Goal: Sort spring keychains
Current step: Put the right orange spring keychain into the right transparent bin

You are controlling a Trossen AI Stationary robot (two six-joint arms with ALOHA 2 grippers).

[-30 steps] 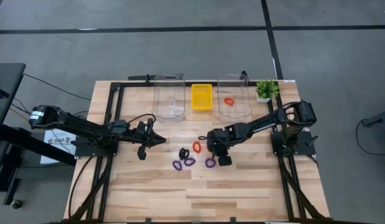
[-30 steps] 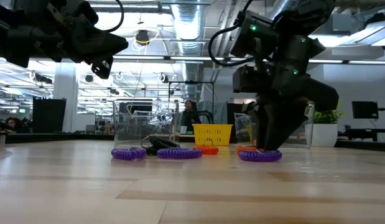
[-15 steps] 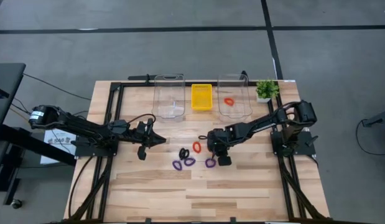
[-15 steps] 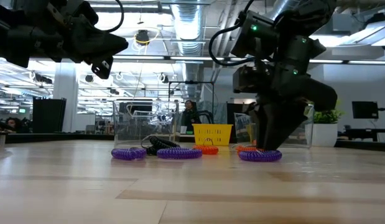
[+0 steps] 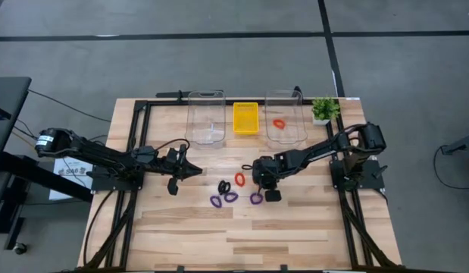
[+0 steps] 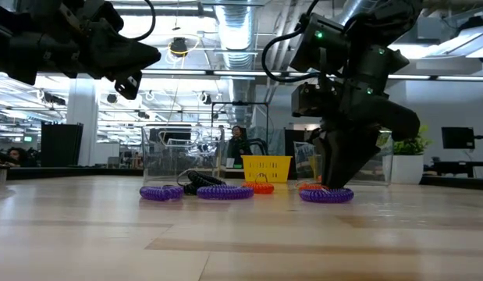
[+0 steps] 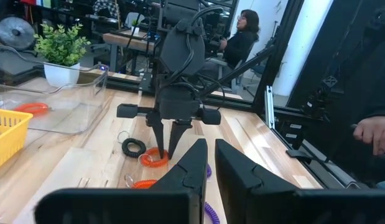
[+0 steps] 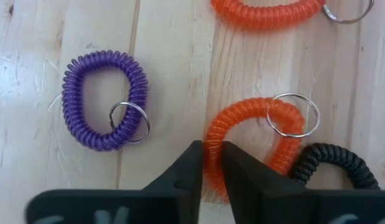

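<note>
Spring keychains lie flat on the table's middle: black ones (image 5: 223, 186), an orange one (image 5: 239, 180) and three purple ones (image 5: 216, 202), (image 5: 231, 197), (image 5: 256, 199). Another orange one (image 5: 279, 123) lies in the right clear bin (image 5: 286, 114). My right gripper (image 5: 258, 179) points down among them, shut on an orange keychain (image 8: 254, 134); a black one (image 8: 332, 165) and a purple one (image 8: 105, 99) lie beside it. My left gripper (image 5: 196, 171) hovers shut to the left of the group, touching nothing. My right gripper pinches the orange keychain by one side of its coiled loop (image 8: 214, 146), between the two fingers (image 8: 186, 171). The fingers come from above, pointing down. The keychain lies flat on the table, its metal ring (image 8: 293, 115) on the far side of the loop.
A left clear bin (image 5: 205, 114), a yellow tray (image 5: 245, 127) and a potted plant (image 5: 323, 109) stand along the far edge. Bare wood lies toward the near edge. People sit in the room beyond the table (image 7: 242, 31).
</note>
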